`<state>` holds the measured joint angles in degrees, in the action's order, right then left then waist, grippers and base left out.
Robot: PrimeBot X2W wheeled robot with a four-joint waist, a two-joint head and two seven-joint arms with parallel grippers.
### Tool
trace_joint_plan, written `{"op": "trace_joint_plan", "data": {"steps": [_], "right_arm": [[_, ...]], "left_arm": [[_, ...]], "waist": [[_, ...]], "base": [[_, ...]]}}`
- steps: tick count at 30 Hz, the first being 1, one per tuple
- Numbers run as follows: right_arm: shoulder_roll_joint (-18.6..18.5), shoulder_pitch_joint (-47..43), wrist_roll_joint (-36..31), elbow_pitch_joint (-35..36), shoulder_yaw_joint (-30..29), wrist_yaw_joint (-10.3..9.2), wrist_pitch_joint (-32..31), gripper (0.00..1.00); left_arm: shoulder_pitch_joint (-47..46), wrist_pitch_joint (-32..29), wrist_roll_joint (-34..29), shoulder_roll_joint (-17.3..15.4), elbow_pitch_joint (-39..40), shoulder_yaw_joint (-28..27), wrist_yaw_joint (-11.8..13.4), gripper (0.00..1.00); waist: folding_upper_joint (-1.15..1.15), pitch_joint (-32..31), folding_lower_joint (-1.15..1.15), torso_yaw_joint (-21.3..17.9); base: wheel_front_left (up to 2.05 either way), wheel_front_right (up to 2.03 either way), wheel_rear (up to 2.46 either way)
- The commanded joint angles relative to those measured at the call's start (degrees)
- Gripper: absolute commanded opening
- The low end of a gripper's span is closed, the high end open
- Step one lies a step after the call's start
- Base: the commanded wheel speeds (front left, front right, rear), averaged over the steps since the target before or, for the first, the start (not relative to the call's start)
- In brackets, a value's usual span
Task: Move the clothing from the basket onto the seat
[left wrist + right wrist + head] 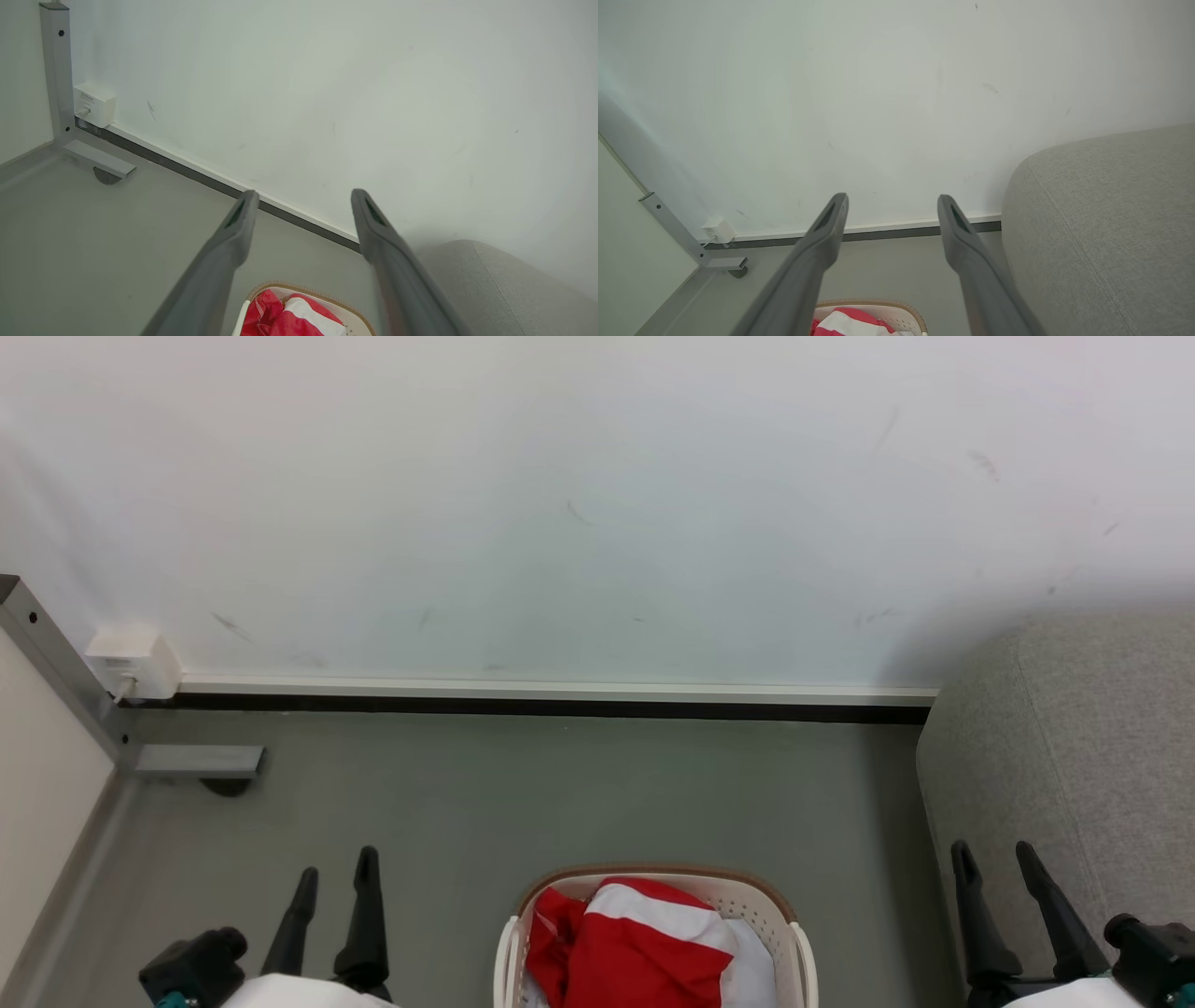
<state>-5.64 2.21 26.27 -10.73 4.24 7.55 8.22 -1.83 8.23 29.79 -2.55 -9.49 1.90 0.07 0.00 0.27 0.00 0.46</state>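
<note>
In the head view the clothing [644, 943] lies bunched in the basket [747, 885] on the floor [560, 784], at the bottom edge between the two arms. The seat [1074, 756] stands well apart to the right. The left end effector [338, 863] and the right end effector [993, 849] both hover with fingers spread and nothing between them, neither touching the fabric. A pale sheet [754, 971] sits against the red cloth, so a deep or careless pinch could drag it out as well. The basket's near half is cut off here, so a reach aimed from this view might strike the rim and tip or shove the basket. In the left wrist view the left end effector [303, 193] gapes wide, pointing at the wall, with the clothing [280, 319] low between its fingers. A shallow grab of one fold would likely let the garment slide out and drop to the floor short of the seat [490, 289]. In the right wrist view the right end effector [893, 197] is likewise spread and holds nothing. It is close beside the seat [1101, 224], so a swing toward the basket [878, 302] could brush the upholstery. If the garments are tangled, lifting one may trail the other over the rim.
</note>
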Motion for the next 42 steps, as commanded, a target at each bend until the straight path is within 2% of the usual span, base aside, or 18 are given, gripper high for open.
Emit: {"op": "trace_joint_plan", "data": {"steps": [1, 13, 22, 31, 42], "right_arm": [[-0.65, 0.07, -1.87, 0.49, 0.23, -0.07, 0.59, 1.00], [-0.17, -0.46, -8.46, -0.54, 0.15, -0.08, 2.26, 1.00], [1.00, -1.16, -11.08, -1.37, -1.47, -0.09, 3.45, 1.00], [1.78, -1.89, -12.62, -2.59, -2.94, -0.10, 4.53, 1.00], [1.83, -2.14, -17.06, -3.82, -2.94, -0.11, 5.75, 1.00]], "left_arm": [[0.20, 0.61, -1.63, -0.45, 0.61, -0.15, 0.25, 1.00], [1.00, 2.29, -9.20, -0.60, 0.81, 0.23, 0.63, 1.00], [1.74, 3.42, -14.18, -0.88, 0.27, 0.53, 0.83, 1.00], [2.43, 4.59, -16.79, -0.74, -1.28, 0.24, -0.45, 1.00], [2.85, 5.90, -21.18, -0.54, -2.60, -0.24, -0.84, 1.00]], "waist": [[0.00, 0.00, 0.00, 0.00], [0.00, -0.18, 0.00, -0.06], [0.00, -0.32, 0.00, -0.14], [0.00, -0.20, 0.00, -0.31], [0.00, -0.17, 0.00, -0.33]], "base": [[0.00, 0.00, 0.00], [0.00, 0.00, 0.00], [0.00, 0.00, 0.00], [0.00, 0.00, 0.00], [0.00, 0.00, 0.00]]}}
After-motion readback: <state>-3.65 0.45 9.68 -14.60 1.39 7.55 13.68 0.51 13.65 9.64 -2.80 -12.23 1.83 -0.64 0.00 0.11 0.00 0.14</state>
